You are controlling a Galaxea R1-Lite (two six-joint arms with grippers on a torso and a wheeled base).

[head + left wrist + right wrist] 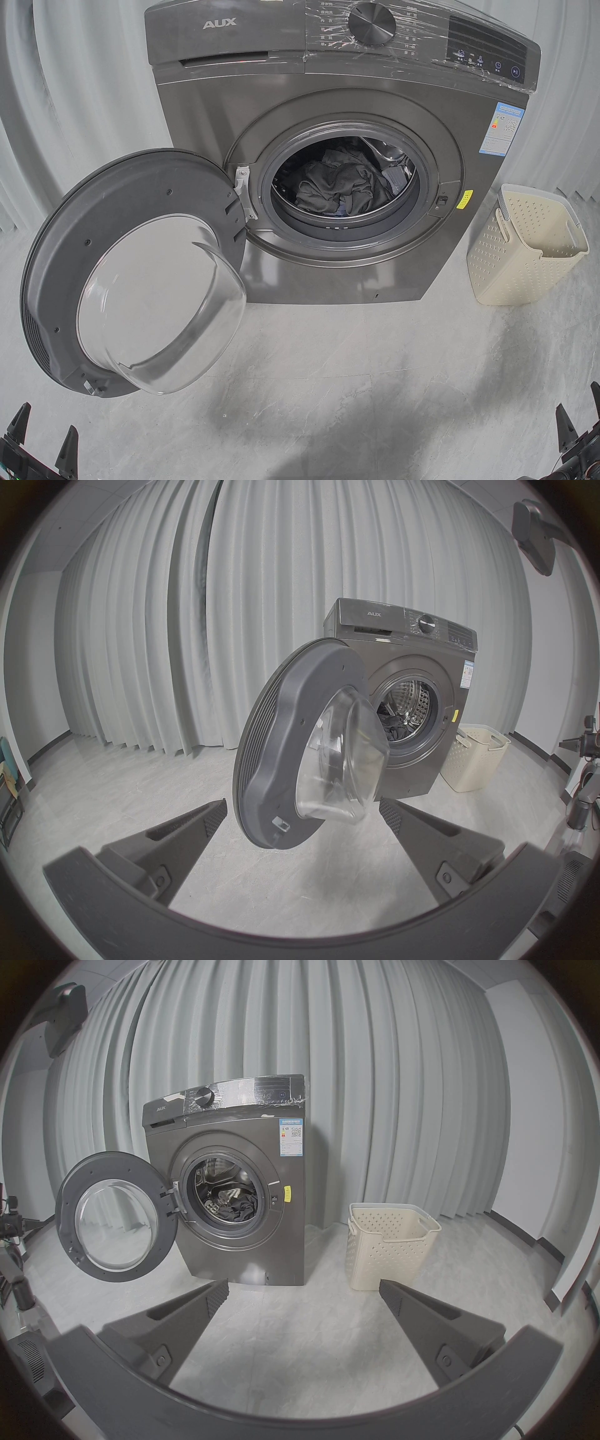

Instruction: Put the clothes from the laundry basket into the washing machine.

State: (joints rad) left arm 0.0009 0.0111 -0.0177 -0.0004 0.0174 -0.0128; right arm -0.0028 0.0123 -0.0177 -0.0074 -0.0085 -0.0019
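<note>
The grey washing machine [325, 94] stands ahead with its round door [134, 269] swung wide to the left. Dark clothes [340, 181] lie in the drum, also seen as clothes [240, 1207] in the right wrist view. The cream laundry basket [528, 244] sits on the floor to the machine's right; no clothes show inside the basket [390, 1241]. My left gripper [40, 437] is low at the near left, open and holding nothing. My right gripper [581, 419] is low at the near right, open and holding nothing. Both are well back from the machine.
Pale curtains [187, 605] hang behind the machine. The grey floor [350, 375] lies bare between me and the machine. The open door [300, 749] juts out toward my left side. A wall with dark skirting [531, 1147] runs beyond the basket.
</note>
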